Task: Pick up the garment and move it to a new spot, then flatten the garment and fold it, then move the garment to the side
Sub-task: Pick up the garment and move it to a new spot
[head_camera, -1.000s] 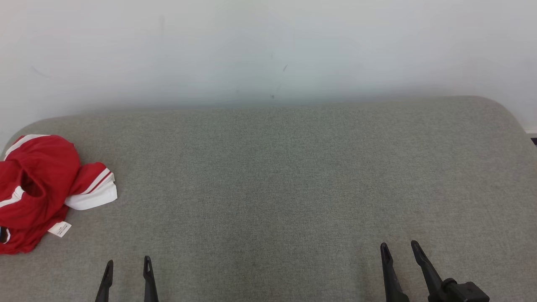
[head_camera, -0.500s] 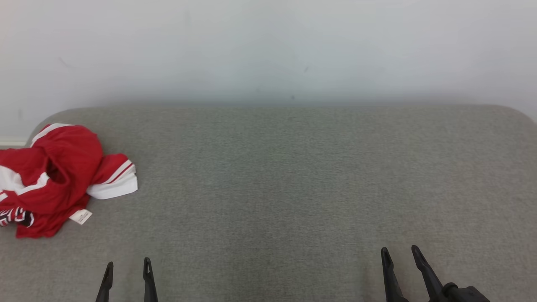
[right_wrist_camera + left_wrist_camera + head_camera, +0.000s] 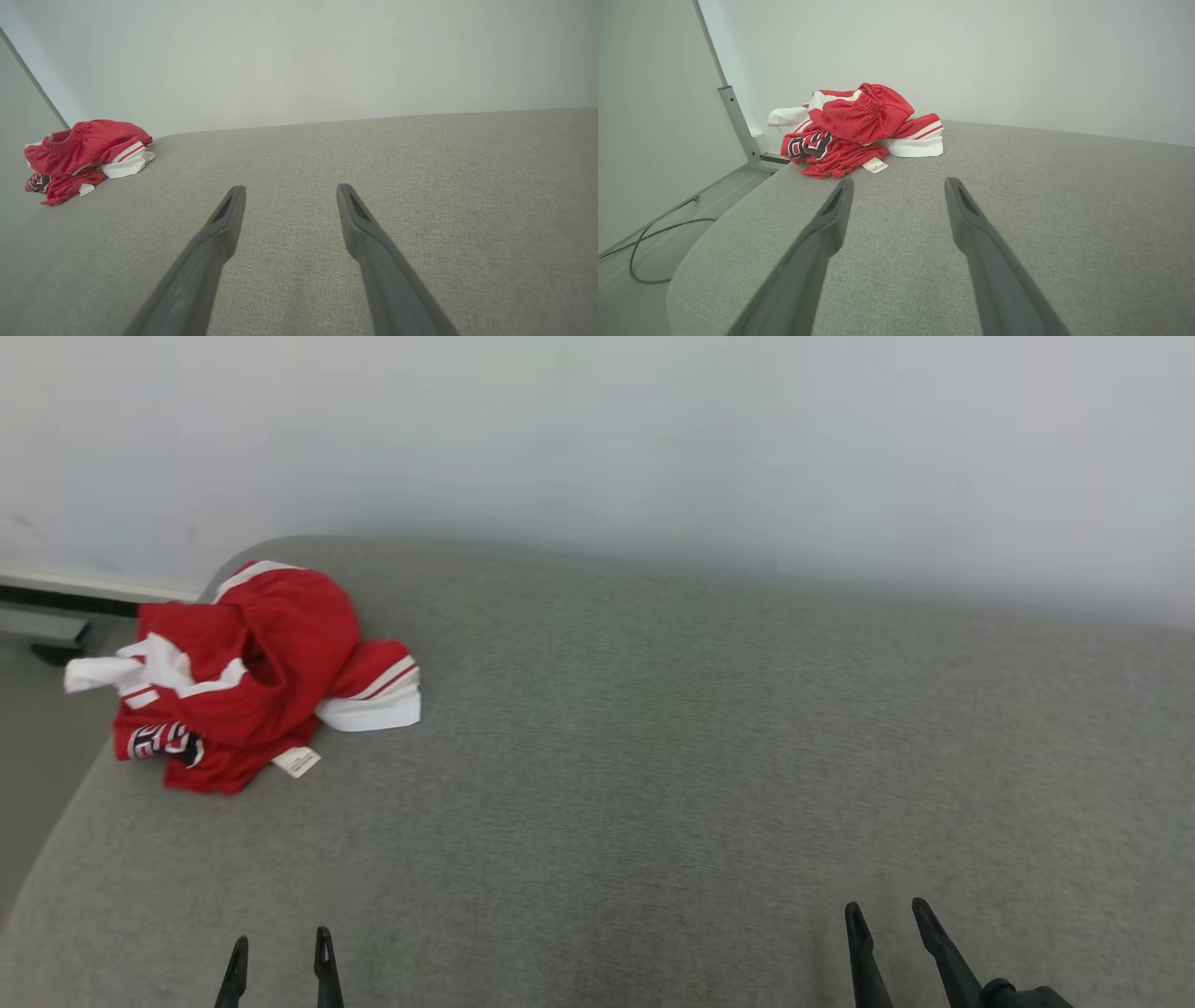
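step: reach garment (image 3: 252, 672) | left gripper (image 3: 279, 961) spread, empty | right gripper (image 3: 887, 933) spread, empty | tip: pinch red bunch's top, lift clear

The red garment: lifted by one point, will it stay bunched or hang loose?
Probably floppy: the red garment lies crumpled in soft folds, so it should droop and unfold. Its thin mesh cloth looks light. Pushed, it may bunch on the textured grey cushion rather than slide.

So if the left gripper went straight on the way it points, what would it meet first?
Probably the red garment, around its white hem, though the jaws' height over the grey cushion is hard to judge.
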Robot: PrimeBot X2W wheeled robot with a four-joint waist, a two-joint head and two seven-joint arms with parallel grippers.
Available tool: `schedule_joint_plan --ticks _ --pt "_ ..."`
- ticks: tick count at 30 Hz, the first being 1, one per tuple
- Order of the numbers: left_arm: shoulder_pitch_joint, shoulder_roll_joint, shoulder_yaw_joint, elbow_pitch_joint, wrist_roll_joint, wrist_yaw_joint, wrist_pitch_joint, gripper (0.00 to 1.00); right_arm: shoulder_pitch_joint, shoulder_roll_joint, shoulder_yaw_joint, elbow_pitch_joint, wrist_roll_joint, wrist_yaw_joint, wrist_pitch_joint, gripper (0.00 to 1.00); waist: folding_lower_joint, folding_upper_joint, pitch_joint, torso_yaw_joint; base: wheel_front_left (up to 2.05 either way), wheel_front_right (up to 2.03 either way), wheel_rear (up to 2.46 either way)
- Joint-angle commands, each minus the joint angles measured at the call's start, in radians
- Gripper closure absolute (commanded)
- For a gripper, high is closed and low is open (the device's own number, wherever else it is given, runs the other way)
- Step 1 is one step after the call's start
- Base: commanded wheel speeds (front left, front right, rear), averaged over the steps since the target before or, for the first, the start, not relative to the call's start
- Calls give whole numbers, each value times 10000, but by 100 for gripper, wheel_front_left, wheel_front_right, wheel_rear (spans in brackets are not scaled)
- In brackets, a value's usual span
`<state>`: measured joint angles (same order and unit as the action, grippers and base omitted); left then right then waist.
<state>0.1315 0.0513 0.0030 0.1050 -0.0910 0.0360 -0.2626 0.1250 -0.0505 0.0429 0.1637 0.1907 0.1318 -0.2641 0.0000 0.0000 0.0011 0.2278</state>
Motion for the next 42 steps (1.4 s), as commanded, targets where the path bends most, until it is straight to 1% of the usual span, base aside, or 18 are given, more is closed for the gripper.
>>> schedule_joint_plan --ticks 1,10,21,26,37,40,42 --pt "141 -17 4 21 63 4 -35 0 99 6 0 6 47 -21 -7 0 0 0 -83 621 0 0 0" --pt "208 -16 83 71 98 -70 -35 0 199 4 72 43 139 -21 -7 0 0 0 -182 1655 0 0 0" --pt "342 -16 214 38 96 -101 -35 0 314 6 204 42 143 -21 -7 0 0 0 -303 2595 0 0 0" --pt "399 -16 318 -82 -57 42 -35 0 112 3 300 73 14 -21 -7 0 0 0 -200 2691 0 0 0" --pt "418 -16 395 -107 28 123 -35 0 53 4 423 134 68 -21 -7 0 0 0 -234 2676 0 0 0" --pt "222 -16 426 -102 -62 101 -35 0 140 3 364 95 60 -21 -7 0 0 0 -256 2580 0 0 0" --pt "32 -15 522 -151 -142 54 -35 0 96 4 382 69 -16 -21 -7 0 0 0 -178 2345 0 0 0"
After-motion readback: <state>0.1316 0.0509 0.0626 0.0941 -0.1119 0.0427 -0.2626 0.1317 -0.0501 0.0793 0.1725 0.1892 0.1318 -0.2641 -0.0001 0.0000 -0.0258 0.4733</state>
